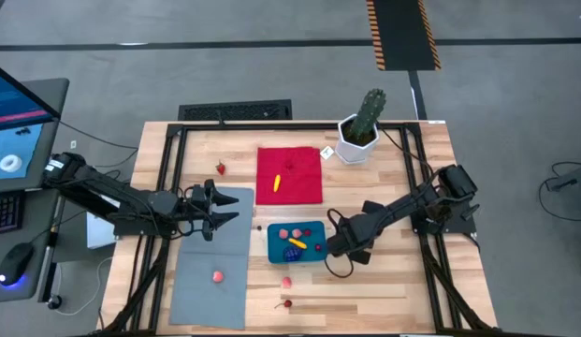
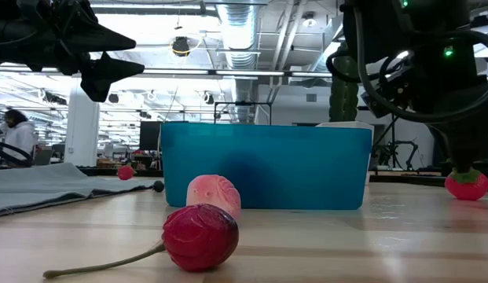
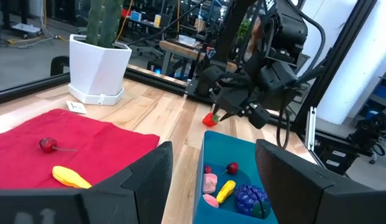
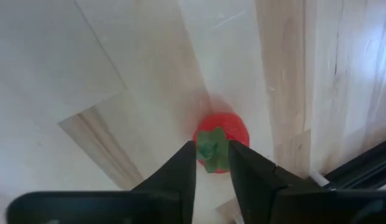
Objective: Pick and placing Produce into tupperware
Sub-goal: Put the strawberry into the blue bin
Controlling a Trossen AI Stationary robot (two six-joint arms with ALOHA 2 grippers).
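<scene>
Wooden tabletop [image 1: 384, 290] lay mostly bare at the lower right of the high view, and the teal tupperware [image 1: 297, 242] sat near its middle, below the red cloth [image 1: 290, 175], already holding several produce pieces [image 1: 296, 245]. Right of the container, the right gripper [image 4: 212, 163] pointed down with its narrowly parted fingers around the green top of a red strawberry [image 4: 221, 140] on the wood. The left gripper [image 1: 219, 208] hovered partly open and empty over the grey mat [image 1: 213, 262] at centre left.

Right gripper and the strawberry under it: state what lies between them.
Nothing. In the right wrist view the right gripper fingers straddle the strawberry leaf, on bare wood.
</scene>
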